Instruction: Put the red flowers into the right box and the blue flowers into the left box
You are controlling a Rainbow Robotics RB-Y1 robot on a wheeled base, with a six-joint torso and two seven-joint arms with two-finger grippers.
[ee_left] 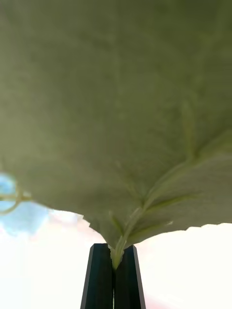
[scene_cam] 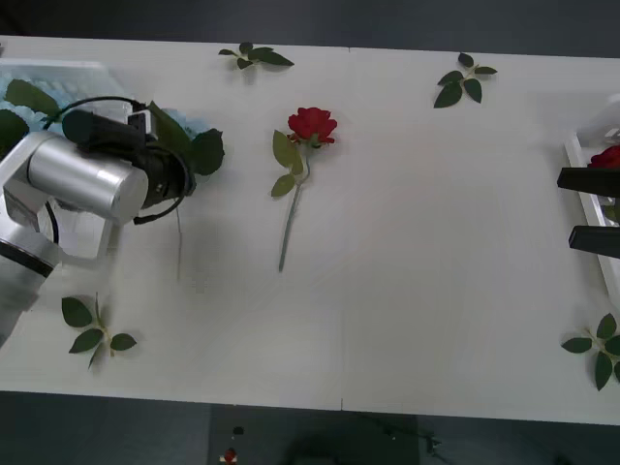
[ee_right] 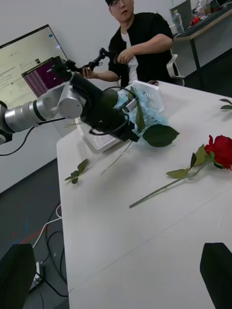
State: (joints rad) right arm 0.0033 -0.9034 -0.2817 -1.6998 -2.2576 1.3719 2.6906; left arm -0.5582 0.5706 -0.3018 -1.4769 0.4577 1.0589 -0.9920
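Observation:
My left gripper (ee_left: 114,248) is shut on the stem of a blue flower (scene_cam: 197,126), just under a big green leaf (ee_left: 116,120). It holds the flower beside the middle of the right side of the left box (scene_cam: 60,68), where more blue flowers (scene_cam: 46,101) lie. The held flower's thin stem (scene_cam: 179,242) trails over the table. One red flower (scene_cam: 312,124) lies on the table's middle, bloom away from me. At the right edge my right gripper (scene_cam: 593,208) stands open beside the right box (scene_cam: 578,163), which holds a red flower (scene_cam: 607,156).
Loose leaf sprigs lie at the far middle (scene_cam: 256,56), the far right (scene_cam: 465,79), the near left (scene_cam: 95,329) and the near right (scene_cam: 599,349). The table's front edge (scene_cam: 310,399) runs across the bottom.

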